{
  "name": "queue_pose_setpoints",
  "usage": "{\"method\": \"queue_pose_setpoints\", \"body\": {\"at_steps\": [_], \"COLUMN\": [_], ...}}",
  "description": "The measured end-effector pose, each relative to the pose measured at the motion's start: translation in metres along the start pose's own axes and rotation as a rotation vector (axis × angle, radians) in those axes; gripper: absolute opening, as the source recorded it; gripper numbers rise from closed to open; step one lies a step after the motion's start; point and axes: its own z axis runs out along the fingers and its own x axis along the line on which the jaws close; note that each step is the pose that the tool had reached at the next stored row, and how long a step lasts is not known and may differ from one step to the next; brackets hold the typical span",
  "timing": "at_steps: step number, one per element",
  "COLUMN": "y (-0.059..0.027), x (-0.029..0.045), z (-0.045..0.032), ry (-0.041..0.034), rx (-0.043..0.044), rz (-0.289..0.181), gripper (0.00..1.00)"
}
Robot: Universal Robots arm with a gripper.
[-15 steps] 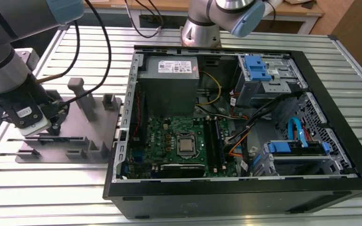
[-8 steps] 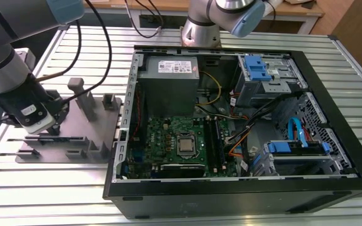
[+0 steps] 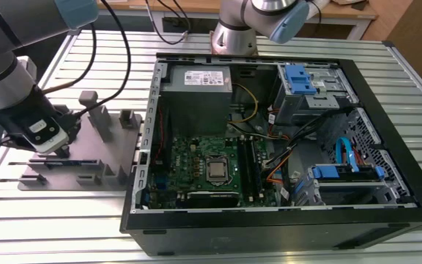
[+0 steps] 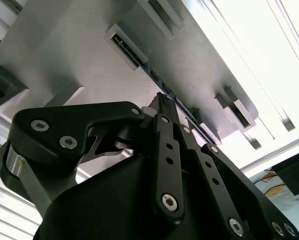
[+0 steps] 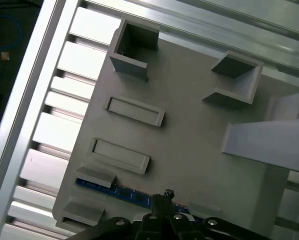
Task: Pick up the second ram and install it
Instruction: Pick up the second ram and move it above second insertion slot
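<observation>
Exterior view: the arm (image 3: 6, 82) is seen at the exterior view's left, bent down over a grey tray (image 3: 112, 148) that rests on the slatted metal table (image 3: 50, 220). The pincer (image 3: 63, 149) is lowered to the tray's near edge. Directly under it the second ram (image 3: 63, 163) is seen standing on its long edge in a slot of the tray. Just beside the tray, toward the exterior view's right, an open computer case (image 3: 387, 220) lies on the table, with the green motherboard (image 3: 196, 157) exposed inside it.

In the first wrist view the second ram (image 5: 114, 191) is shown as a thin blue strip held between two low grey blocks at the tray's (image 5: 189, 145) edge. The pincer (image 5: 165, 196) is set on that strip near the middle of its length. Two shallow rectangular pockets (image 5: 134, 111) are seen in the tray, further in from the strip.

In the second wrist view the pincer (image 4: 159, 100) is drawn narrow. Its two black fingers (image 4: 167, 150) are brought together at the tips, and those tips meet on the upper edge of the second ram (image 4: 152, 75), which is seated in the tray (image 4: 89, 55).
</observation>
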Motion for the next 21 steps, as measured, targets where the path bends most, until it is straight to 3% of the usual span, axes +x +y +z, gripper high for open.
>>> {"method": "queue_pose_setpoints", "body": {"at_steps": [21], "y": [0.0], "x": [0.0], "z": [0.0], "ry": [0.0089], "rx": [-0.0059], "rz": [-0.208], "gripper": [0.07]}}
